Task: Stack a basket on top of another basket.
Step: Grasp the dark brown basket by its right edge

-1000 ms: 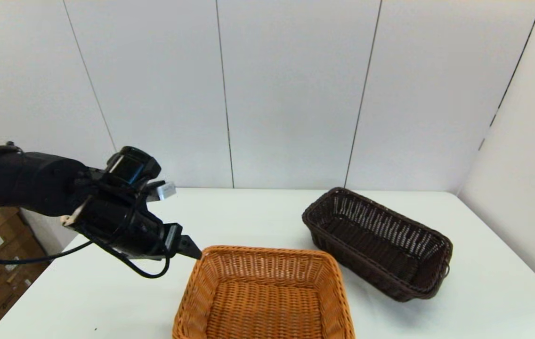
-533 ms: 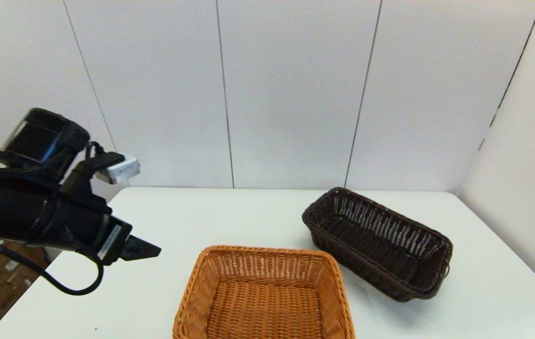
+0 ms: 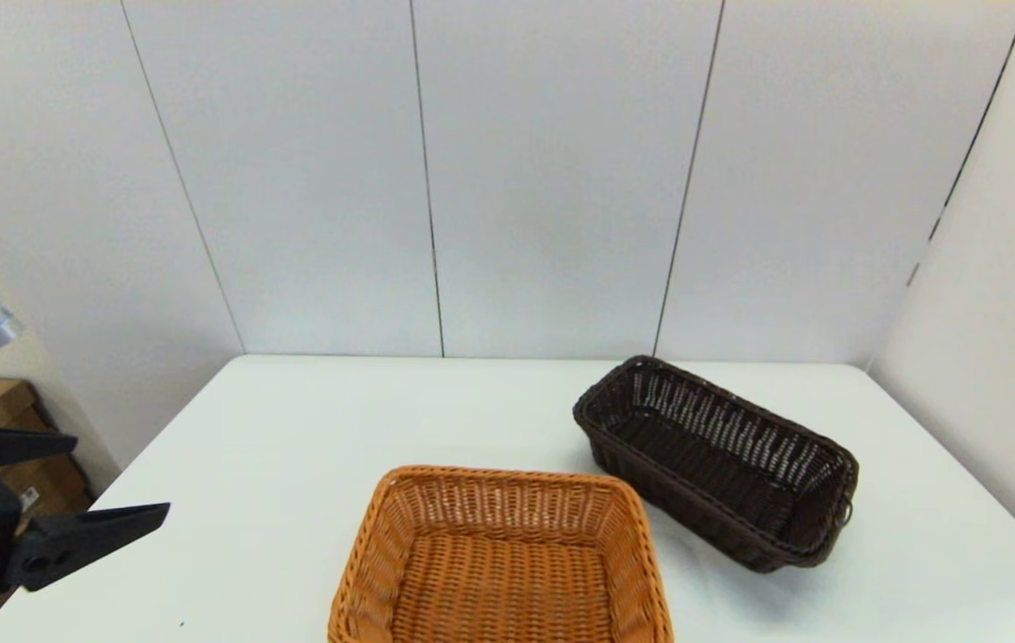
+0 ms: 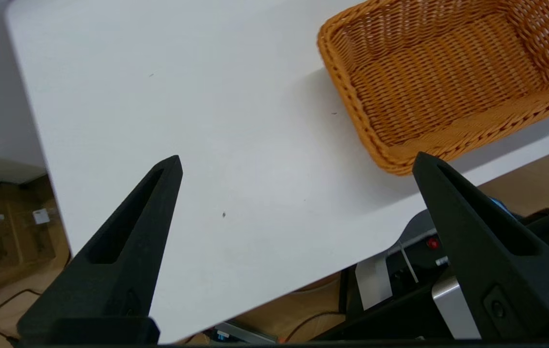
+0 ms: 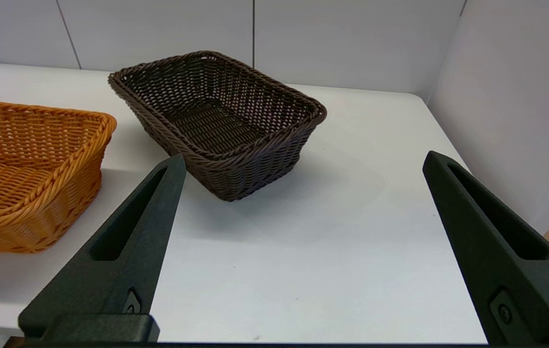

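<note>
We count two baskets on the white worktop (image 3: 293,446), one of each colour, and neither sits on the other. The orange-tan basket (image 3: 500,558) lies at the near edge, and its nearest part is cut off by the bottom of the head view, so we cannot see its front rim there. The dark brown basket (image 3: 716,460) stands whole in view, farther back and to the right of the orange-tan one, turned at an angle to it; the two are near each other but apart, with a strip of bare worktop between them. Both stand upright, and what shows of their insides holds nothing.

We see two claws. The left claw (image 3: 70,487) shows only at the left edge of the head view, off the worktop's left corner; most of its arm is cut off. Its fingers (image 4: 129,241) are spread wide with nothing between them, and the orange-tan basket (image 4: 448,77) lies beyond them, untouched. The right claw (image 5: 303,162) does not appear in the head view at all. In its own wrist view its fingers (image 5: 124,241) are likewise wide apart and hold nothing, with the dark brown basket (image 5: 221,121) ahead of them and well apart.
</note>
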